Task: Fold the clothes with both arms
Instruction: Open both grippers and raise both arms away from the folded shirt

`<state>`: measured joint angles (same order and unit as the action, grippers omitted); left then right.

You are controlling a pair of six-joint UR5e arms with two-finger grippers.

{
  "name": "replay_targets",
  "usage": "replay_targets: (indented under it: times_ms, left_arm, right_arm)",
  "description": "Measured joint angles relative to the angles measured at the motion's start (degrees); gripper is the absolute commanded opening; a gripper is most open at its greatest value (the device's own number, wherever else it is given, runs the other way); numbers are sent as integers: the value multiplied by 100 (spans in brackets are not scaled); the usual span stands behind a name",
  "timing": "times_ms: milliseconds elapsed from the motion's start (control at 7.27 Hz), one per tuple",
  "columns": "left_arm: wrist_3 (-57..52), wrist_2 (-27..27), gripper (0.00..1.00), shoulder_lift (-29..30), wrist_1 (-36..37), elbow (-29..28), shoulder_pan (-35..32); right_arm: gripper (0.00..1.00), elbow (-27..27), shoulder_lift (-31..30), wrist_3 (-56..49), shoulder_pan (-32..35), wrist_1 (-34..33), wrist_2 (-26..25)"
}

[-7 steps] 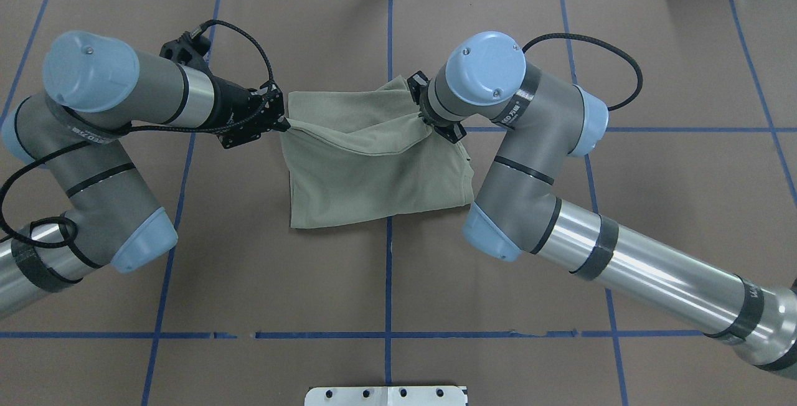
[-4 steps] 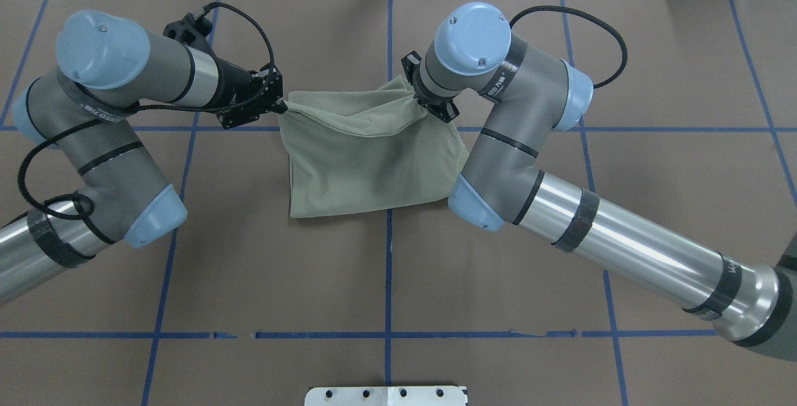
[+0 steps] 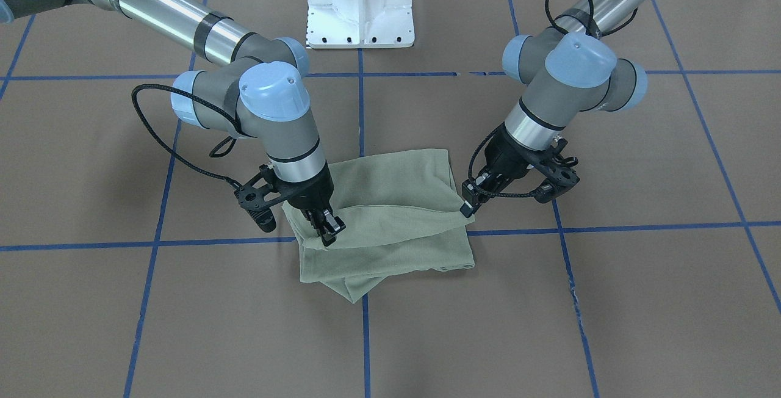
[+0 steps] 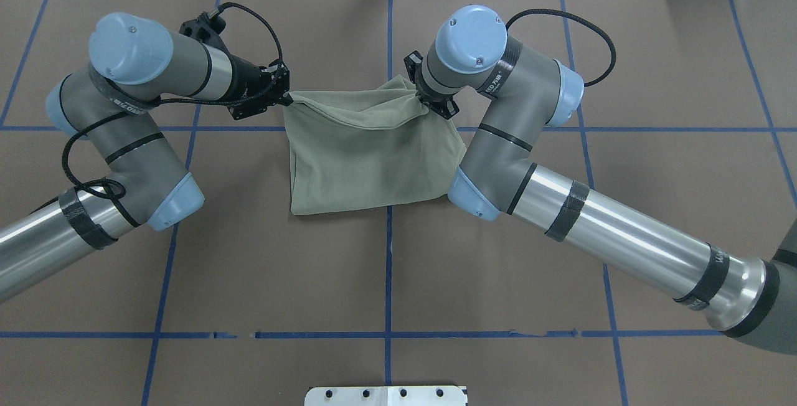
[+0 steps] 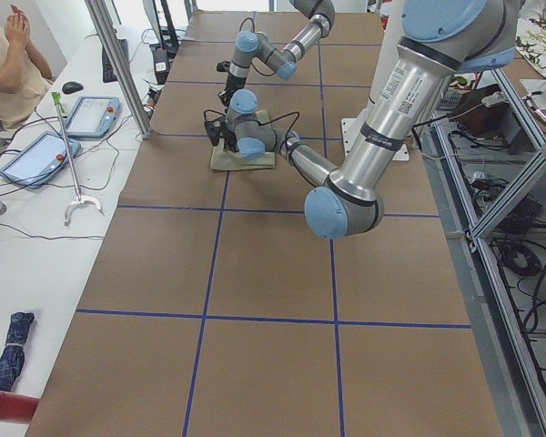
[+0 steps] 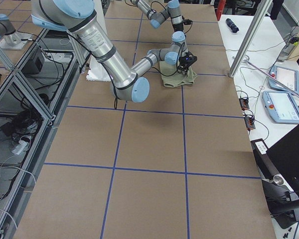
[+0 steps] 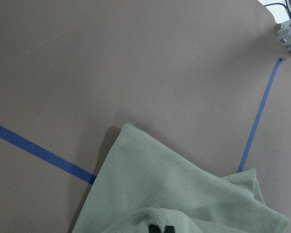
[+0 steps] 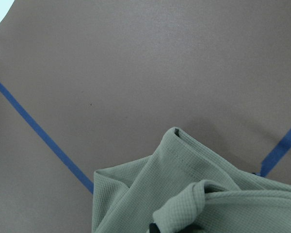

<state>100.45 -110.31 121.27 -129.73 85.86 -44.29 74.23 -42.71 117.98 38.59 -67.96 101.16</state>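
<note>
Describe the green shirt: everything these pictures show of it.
The shirt is sage-green, a fine knit, folded into a rough rectangle of several layers on the brown table. One long edge is lifted and sags between the left gripper and the right gripper, each pinching a corner. The rest lies on the table.

Blue tape lines (image 4: 388, 281) grid the brown table (image 4: 280, 281), where a white pedestal base (image 3: 360, 7) stands.

Right pincer (image 3: 329, 233), shirt (image 4: 367, 157) corner behind wrist (image 4: 468, 42) overhead

Sage-green shirt (image 4: 367, 157), blue-gridded brown table (image 4: 498, 306)
</note>
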Motion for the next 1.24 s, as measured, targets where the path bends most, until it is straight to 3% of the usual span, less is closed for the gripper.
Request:
replay_targets:
  times_ms: [138,275,550,825,1238]
  left_arm:
    - [-45,153,38,89,-114,-224,0]
    - [-156,387,46,228,-452,-721,-17]
    - [-721,745,49,454,-1168,-1743,-284]
    - [-1036,705,49,492,-1332,-1980,-500]
    - [-2647,-396,49,84,-1397,-1870,-1098]
  right_arm:
    - [100,-113,36,-88,27,26,0]
    - [100,-391,114,-333,119,202,1]
    - [100,-1044,227,-1335,584,694,268]
    - [100,-1359,232,-2090,966,812,671]
    - [100,-1182,-308,-3676,1615,762,1406]
